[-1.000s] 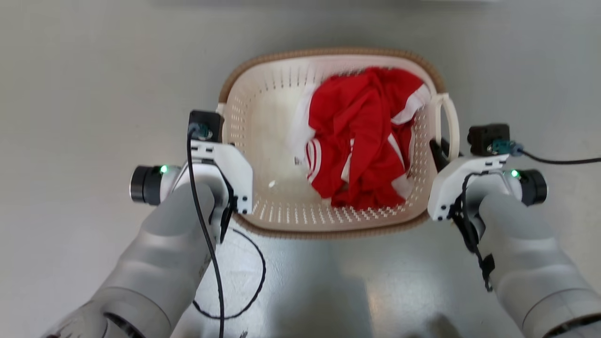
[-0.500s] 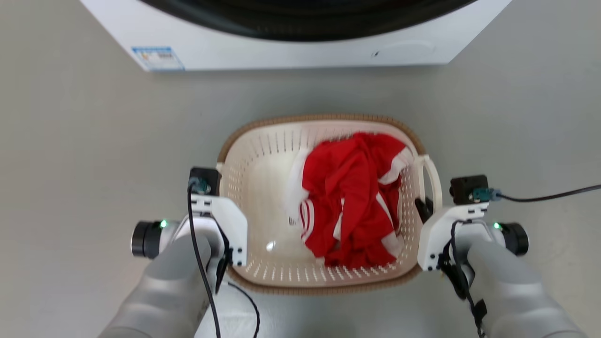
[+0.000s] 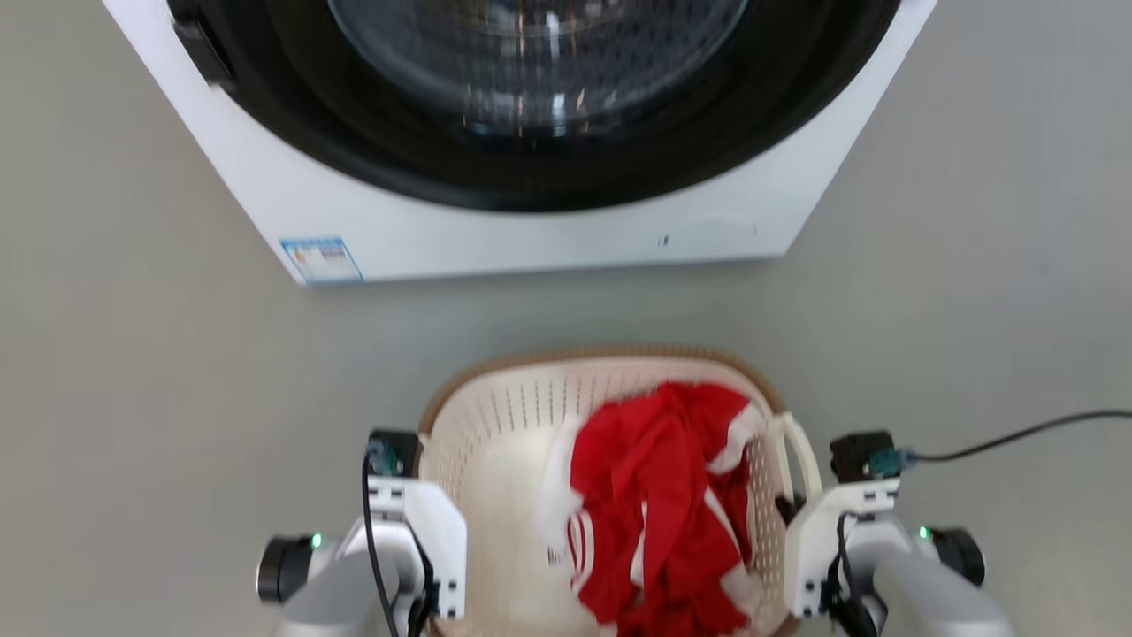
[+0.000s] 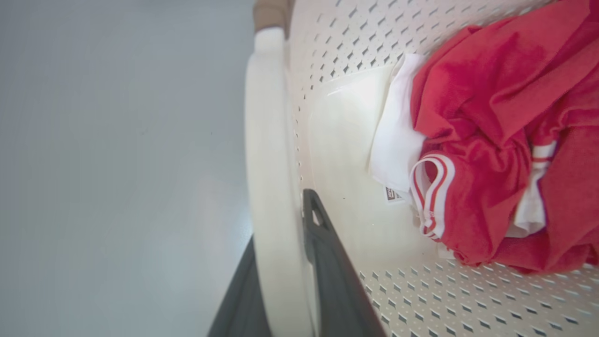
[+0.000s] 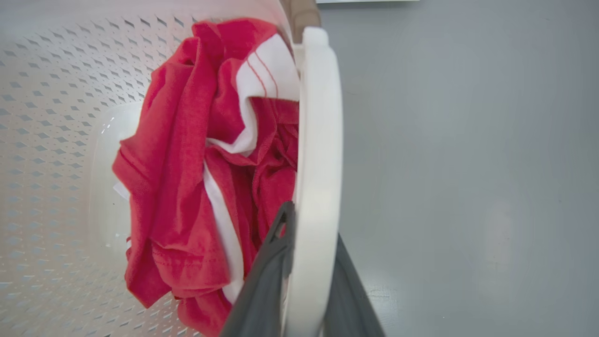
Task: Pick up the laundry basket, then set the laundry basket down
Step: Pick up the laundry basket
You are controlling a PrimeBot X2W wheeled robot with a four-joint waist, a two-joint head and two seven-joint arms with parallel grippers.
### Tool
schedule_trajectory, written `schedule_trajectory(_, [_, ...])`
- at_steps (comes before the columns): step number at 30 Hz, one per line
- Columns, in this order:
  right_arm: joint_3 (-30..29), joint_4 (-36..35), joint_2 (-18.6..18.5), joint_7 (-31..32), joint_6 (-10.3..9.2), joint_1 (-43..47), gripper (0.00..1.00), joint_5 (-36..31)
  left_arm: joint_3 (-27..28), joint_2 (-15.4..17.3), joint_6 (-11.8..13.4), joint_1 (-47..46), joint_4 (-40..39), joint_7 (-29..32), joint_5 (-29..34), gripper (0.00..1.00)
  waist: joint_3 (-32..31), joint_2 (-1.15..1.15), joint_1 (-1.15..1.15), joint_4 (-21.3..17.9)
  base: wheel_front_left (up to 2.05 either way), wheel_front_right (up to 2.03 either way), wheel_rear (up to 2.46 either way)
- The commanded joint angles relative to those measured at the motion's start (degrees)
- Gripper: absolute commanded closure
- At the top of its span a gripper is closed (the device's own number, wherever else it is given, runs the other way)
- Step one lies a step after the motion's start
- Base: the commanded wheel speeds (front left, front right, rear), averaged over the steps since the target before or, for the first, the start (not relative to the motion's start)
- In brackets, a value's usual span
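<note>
Camera has tilted up onto the washer (image 3: pixel 531 243). Left fingers (image 4: pixel 327 267) pinch the left handle (image 4: pixel 269 154) of the basket (image 3: pixel 495 416) between them; right fingers (image 5: pixel 264 285), the right handle (image 5: pixel 318 154).

Laundry basket (image 3: pixel 495 416) located in front of washer (image 3: pixel 531 239). Left gripper (image 4: pixel 281 234) at its left side, right gripper (image 5: pixel 311 229) at its right. Garment (image 3: pixel 654 513) inside, rightward.

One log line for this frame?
left gripper: shut on left handle | right gripper: shut on right handle | laundry basket: red garment inside, near washer
</note>
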Motion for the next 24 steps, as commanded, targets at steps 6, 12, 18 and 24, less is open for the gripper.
schedule_trajectory(6, [3.5,-0.3,0.8,2.2,0.35,4.3,1.00,2.4,-0.9,0.7,-1.5,4.0,-0.2,2.4,-0.9,1.00,-9.7,0.00,0.00,-0.6,0.00,0.00,0.00])
schedule_trajectory(12, [6.1,-1.0,0.8,5.2,0.35,7.2,1.00,4.4,-2.3,0.7,-2.4,7.3,-0.6,5.1,-1.7,1.00,-15.2,0.00,0.00,-0.8,0.00,0.00,0.00])
schedule_trajectory(18, [8.3,-2.0,0.8,6.8,0.35,8.0,1.00,5.7,-3.5,0.7,-2.4,8.8,-1.7,6.5,-2.3,1.00,-18.3,0.00,0.00,-0.8,0.00,0.00,0.00])
schedule_trajectory(24, [10.2,-2.8,0.8,8.3,0.35,7.9,1.00,7.0,-4.4,0.7,-2.6,9.4,-1.9,8.0,-2.9,1.00,-20.0,0.00,0.00,-1.4,0.00,0.00,0.00])
